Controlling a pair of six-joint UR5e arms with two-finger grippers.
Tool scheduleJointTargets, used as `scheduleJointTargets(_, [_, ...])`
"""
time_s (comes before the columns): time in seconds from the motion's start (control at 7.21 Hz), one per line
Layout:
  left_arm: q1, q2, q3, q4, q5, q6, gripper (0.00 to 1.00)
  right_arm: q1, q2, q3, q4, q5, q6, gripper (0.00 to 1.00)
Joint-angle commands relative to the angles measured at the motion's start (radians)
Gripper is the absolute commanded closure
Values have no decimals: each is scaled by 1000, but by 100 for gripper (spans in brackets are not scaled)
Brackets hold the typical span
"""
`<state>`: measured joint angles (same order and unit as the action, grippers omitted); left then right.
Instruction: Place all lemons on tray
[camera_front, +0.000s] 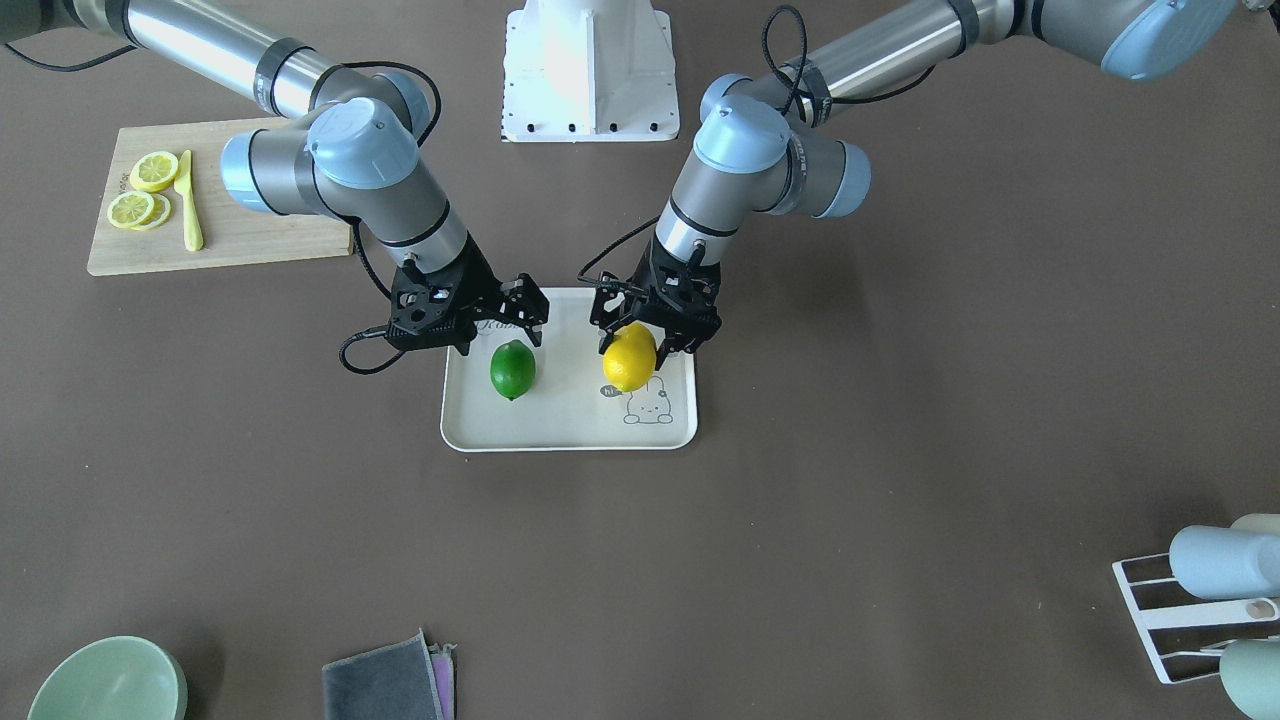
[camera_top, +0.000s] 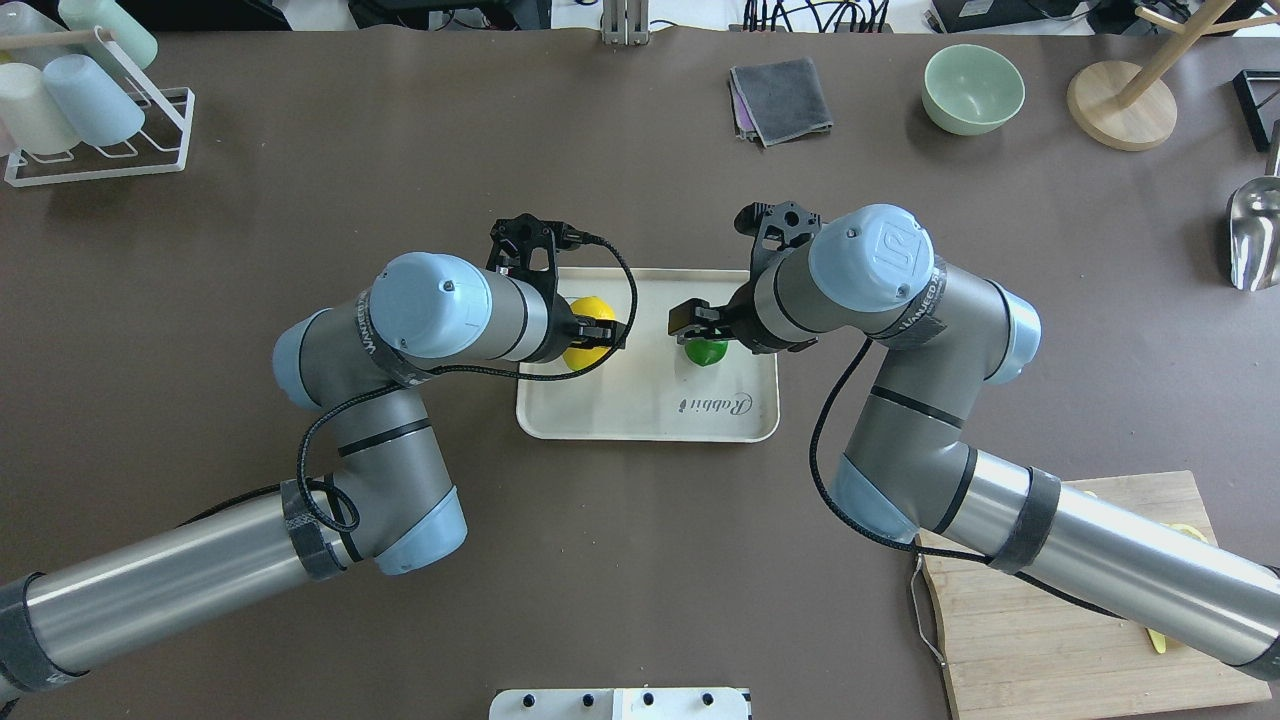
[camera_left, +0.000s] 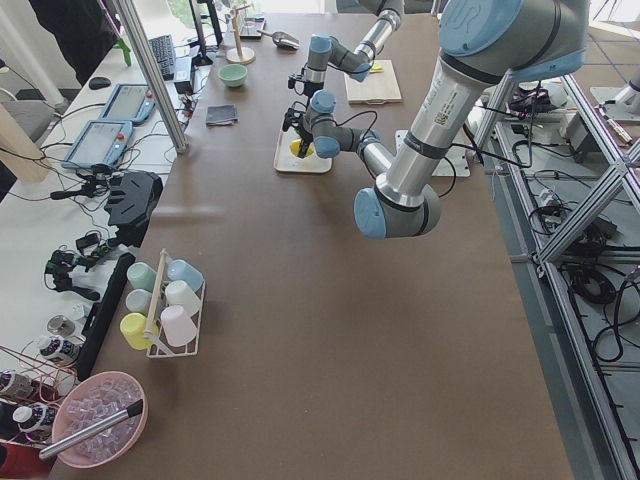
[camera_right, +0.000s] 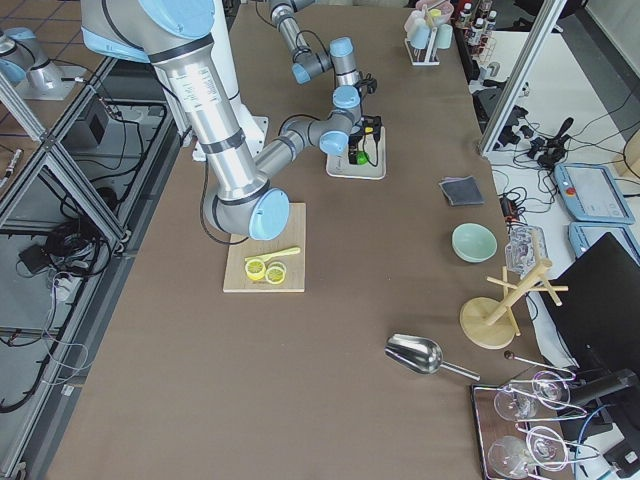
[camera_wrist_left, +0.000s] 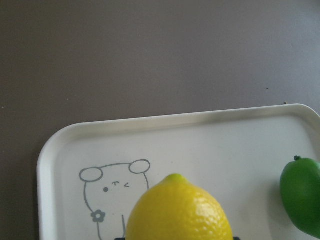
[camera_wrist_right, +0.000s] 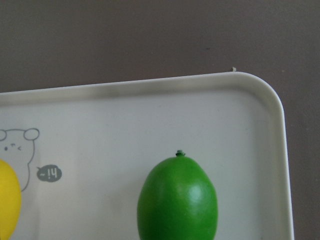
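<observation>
Both lemons sit over the beige Rabbit tray (camera_front: 570, 430) right now. The yellow lemon (camera_front: 630, 362) is at the tray's end by the bunny drawing (camera_front: 650, 406), and it's tucked right between the fingers of the left gripper (camera_front: 637, 350). The jaws are pressed against its two sides, so it's clamped on the fruit. Can't really tell if the yellow one is resting on the tray or hanging just above it. The green lemon (camera_front: 512, 369) lies flat on the tray's other half, well apart from the yellow one. It sits just past the fingertips of the right gripper (camera_front: 500, 340), not touching them. That gripper's jaws are spread apart, and it holds nothing.
</observation>
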<state>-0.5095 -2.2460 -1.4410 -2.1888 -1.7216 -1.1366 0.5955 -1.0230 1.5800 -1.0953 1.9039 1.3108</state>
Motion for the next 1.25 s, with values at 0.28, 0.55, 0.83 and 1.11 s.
scheduleJointTargets(0.28, [-58, 9, -60, 7, -25, 62, 2, 154, -8, 20, -37, 136, -22, 0])
scheduleJointTargets(0.55, [-195, 22, -93, 88, -171, 153, 2, 272, -104, 84, -41, 213, -240, 0])
scheduleJointTargets(0.83, [-272, 141, -229, 100, -151, 213, 2, 389, -225, 80, -32, 302, -474, 0])
scheduleJointTargets(1.11, [-375, 323, -337, 96, -158, 372, 2, 440, -284, 78, -5, 274, -577, 0])
